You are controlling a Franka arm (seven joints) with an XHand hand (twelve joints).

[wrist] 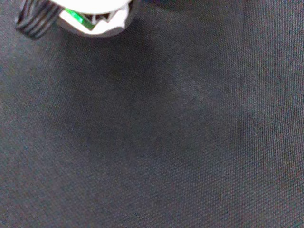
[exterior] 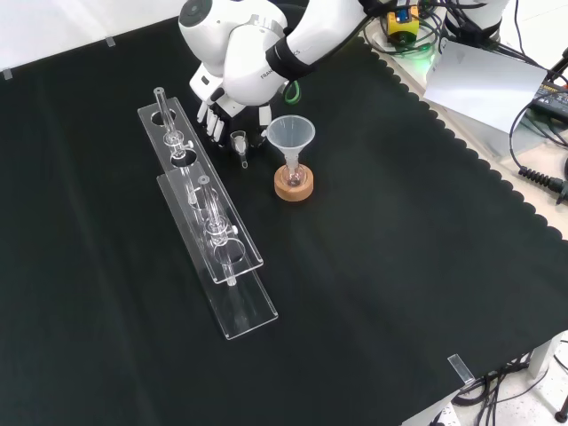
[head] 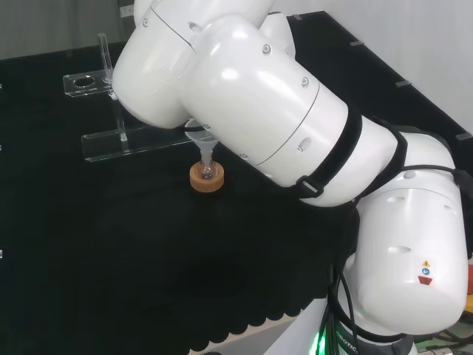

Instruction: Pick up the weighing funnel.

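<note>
Black and white hand point(exterior: 213, 111), fingers closed on small clear weighing funnel point(exterior: 240, 142); lift it, avoiding big cone-shaped funnel point(exterior: 291, 133).

From the front view I make out the weighing funnel point(exterior: 240, 144): a small clear scoop with a short stem pointing toward the camera. It sits low over the counter point(exterior: 373, 266), held in the hand point(exterior: 216, 114) and left of the funnel point(exterior: 291, 133).
</note>
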